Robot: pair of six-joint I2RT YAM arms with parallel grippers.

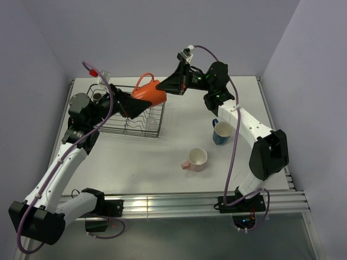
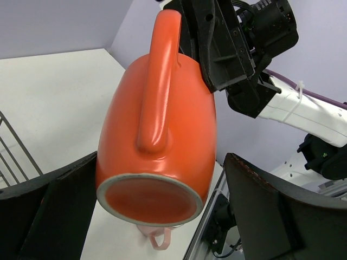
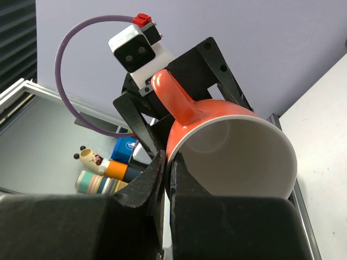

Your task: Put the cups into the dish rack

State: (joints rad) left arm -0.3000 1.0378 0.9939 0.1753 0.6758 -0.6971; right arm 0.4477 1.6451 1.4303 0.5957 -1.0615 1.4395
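Top external and wrist views agree: the orange mug is held tipped on its side above the far right corner of the dish rack, its rim clamped by the right gripper, while the left gripper is set with fingers apart on either side of its base.

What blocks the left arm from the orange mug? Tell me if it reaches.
Likely yes, nothing blocks it: the left gripper stands open astride the base of the orange mug, while the right gripper pinches its rim.
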